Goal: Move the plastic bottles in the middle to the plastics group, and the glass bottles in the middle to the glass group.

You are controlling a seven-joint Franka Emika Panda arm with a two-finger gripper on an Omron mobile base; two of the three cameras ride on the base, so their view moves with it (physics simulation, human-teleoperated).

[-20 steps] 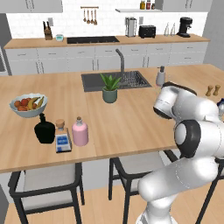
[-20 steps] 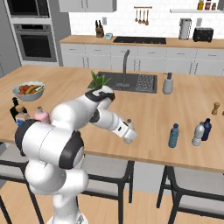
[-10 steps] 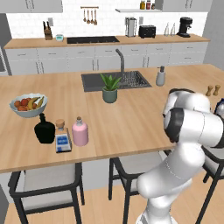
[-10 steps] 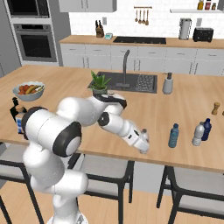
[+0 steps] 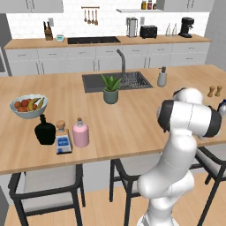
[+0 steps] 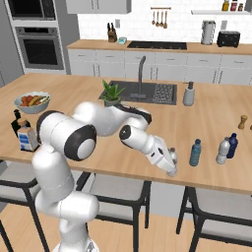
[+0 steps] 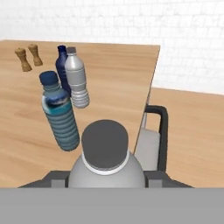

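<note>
Greyish-white bottle (image 7: 105,153) between fingers (image 7: 54,177)

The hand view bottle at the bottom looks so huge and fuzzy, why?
In the hand view the grey-capped bottle sits right against the camera, so it looms large and soft-edged; the teal bottle behind leans as if bent. In the right base view it looks small, with soft even light.
</note>
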